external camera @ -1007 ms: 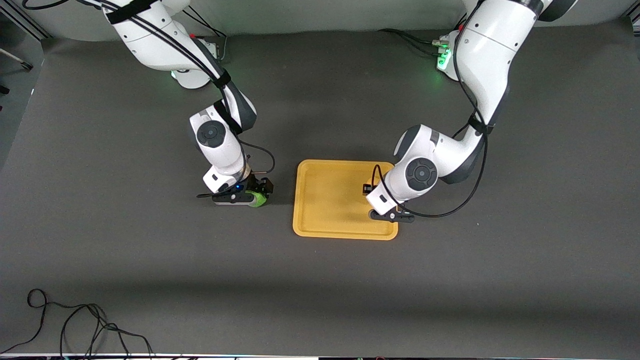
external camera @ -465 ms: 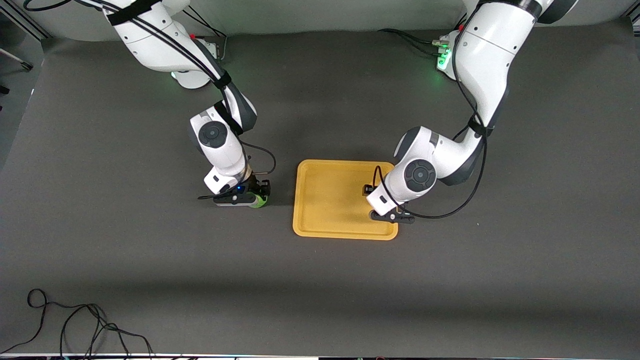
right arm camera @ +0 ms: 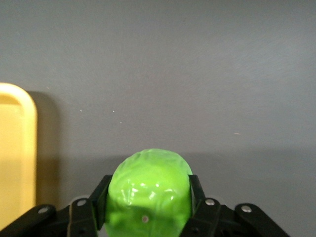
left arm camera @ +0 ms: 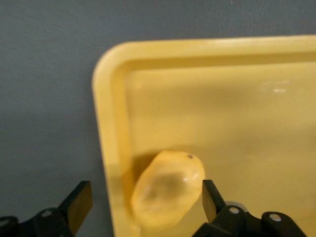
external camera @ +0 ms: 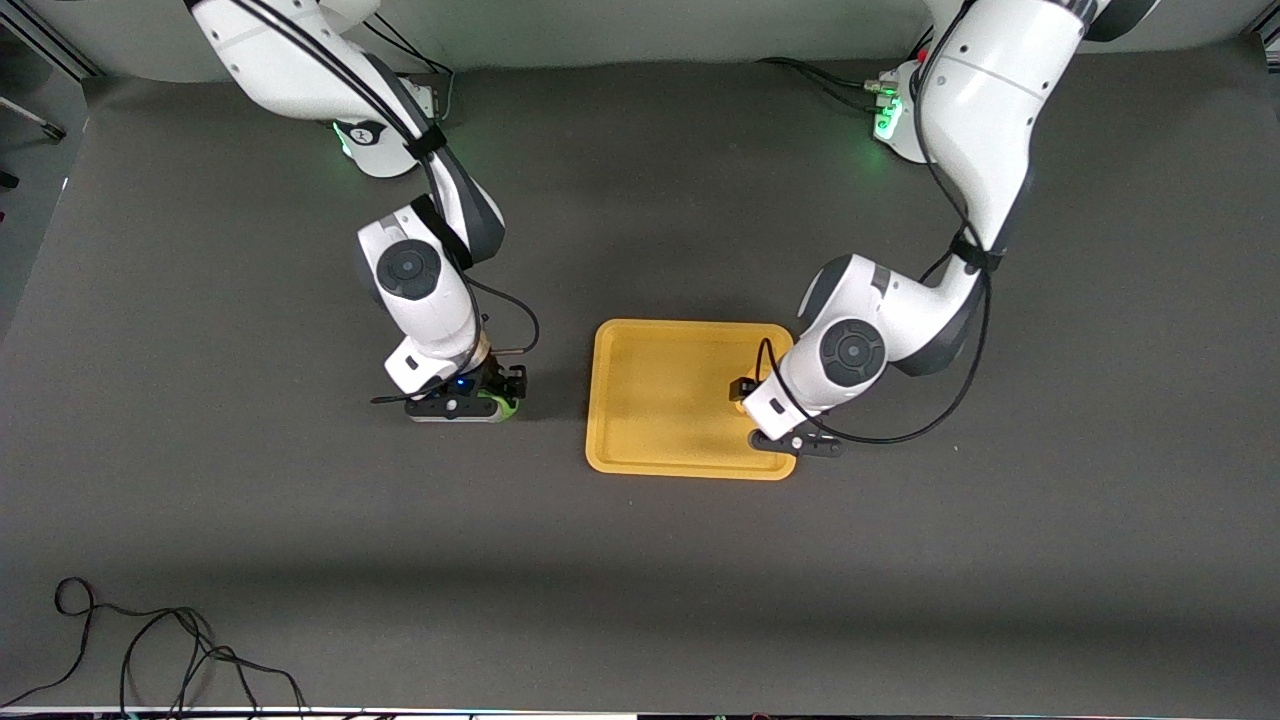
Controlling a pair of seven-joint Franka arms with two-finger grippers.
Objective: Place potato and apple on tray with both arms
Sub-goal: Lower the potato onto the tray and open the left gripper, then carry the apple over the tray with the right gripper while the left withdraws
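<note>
Dark grey table (external camera: pixel 300 520), orange-yellow tray (external camera: pixel 660 400) at its middle, one arm at each side of it.
Left gripper (left arm camera: pixel 143 205), fingers spread wide and holding nothing, hangs over the potato (left arm camera: pixel 168 187) lying in the tray by its rim; right gripper (right arm camera: pixel 148 195) is clamped on the apple (right arm camera: pixel 149 195) beside the tray, toward the right arm's end.

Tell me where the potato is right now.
The potato lies on the tray, by the middle of its short side toward the left arm's end, below the open left gripper.
</note>
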